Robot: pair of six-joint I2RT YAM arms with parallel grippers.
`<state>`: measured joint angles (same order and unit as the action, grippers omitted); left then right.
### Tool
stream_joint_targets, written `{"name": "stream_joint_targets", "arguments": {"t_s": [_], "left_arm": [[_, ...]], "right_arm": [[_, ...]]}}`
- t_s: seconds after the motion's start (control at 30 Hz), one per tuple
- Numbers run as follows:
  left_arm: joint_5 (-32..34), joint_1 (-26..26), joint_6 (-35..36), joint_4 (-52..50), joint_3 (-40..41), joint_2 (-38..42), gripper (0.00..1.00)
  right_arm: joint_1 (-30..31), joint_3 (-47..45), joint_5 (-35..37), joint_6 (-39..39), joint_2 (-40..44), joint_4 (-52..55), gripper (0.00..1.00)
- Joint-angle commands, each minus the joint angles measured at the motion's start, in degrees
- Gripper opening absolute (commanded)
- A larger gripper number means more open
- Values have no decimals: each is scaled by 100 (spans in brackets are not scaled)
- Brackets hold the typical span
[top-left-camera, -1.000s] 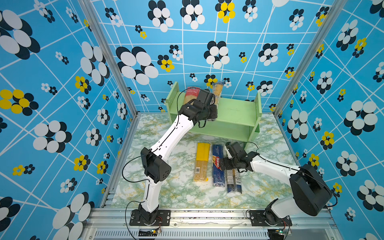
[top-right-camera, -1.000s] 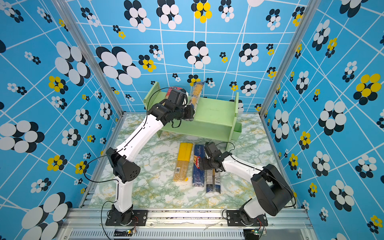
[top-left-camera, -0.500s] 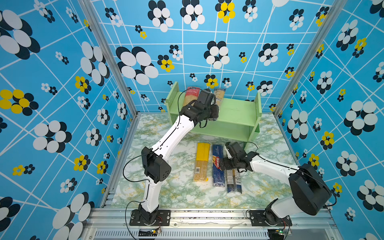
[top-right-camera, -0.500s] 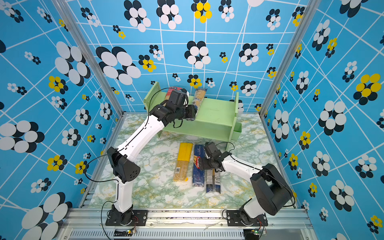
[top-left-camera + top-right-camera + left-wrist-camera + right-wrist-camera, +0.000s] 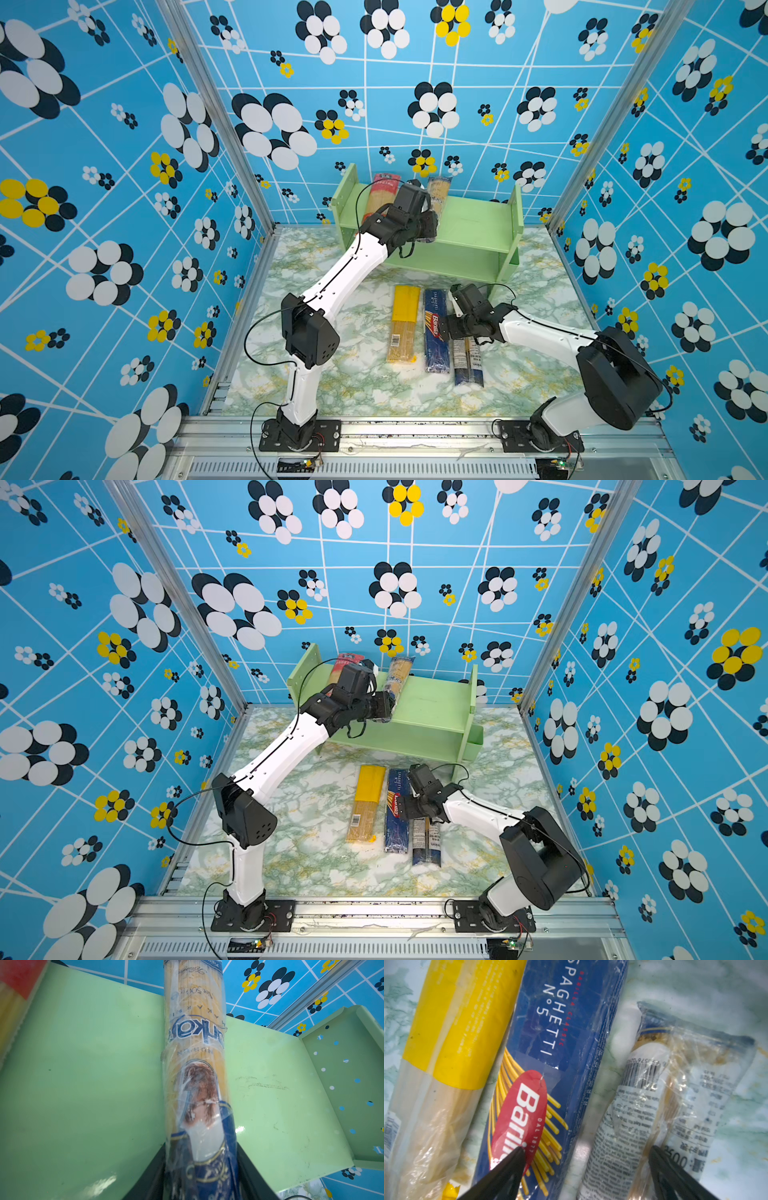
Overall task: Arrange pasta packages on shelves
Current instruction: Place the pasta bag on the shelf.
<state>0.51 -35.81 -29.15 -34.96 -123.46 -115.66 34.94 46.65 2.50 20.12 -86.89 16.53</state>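
Two on shelf (image 5: 473, 220), red pack (image 5: 381, 191) half hidden behind left gripper (image 5: 428, 226); grip on navy-ended pack (image 5: 438, 191) impossible to tell. Spreads right gripper (image 5: 586, 1150) across Barilla pack (image 5: 550, 1053), labelled pack (image 5: 654, 1095).

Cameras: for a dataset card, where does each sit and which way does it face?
Top views: high in front, facing down and back over table and shelf; left arm, right arm show.
Left wrist: on its arm, facing along the left end effector at the clear pack on the shelf; fingers show.
Right wrist: on its arm, facing down past the open right end effector at the Barilla pack on the table.
Shared: top and left wrist views both show shelf and clear pack.
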Motion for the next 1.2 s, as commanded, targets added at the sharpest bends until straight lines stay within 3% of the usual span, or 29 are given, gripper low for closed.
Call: {"name": "stream_joint_targets", "arguments": {"t_s": [0.0, 0.27, 0.4, 0.77, 1.17], "left_arm": [[163, -49, 21, 54, 270, 220, 50], [-46, -50, 171, 433, 600, 444, 59], [-46, -51, 201, 582, 750, 551, 71], [-26, -64, 321, 1064, 1223, 932, 78], [-259, -66, 448, 1461, 2006, 2081, 86]], "right_arm": [[47, -91, -57, -32, -223, 126, 96], [48, -82, -84, -26, -231, 137, 96], [48, -76, -83, -26, -222, 155, 97], [48, -69, -51, -23, -142, 233, 99], [48, -40, -57, -8, 1, 280, 99]]}}
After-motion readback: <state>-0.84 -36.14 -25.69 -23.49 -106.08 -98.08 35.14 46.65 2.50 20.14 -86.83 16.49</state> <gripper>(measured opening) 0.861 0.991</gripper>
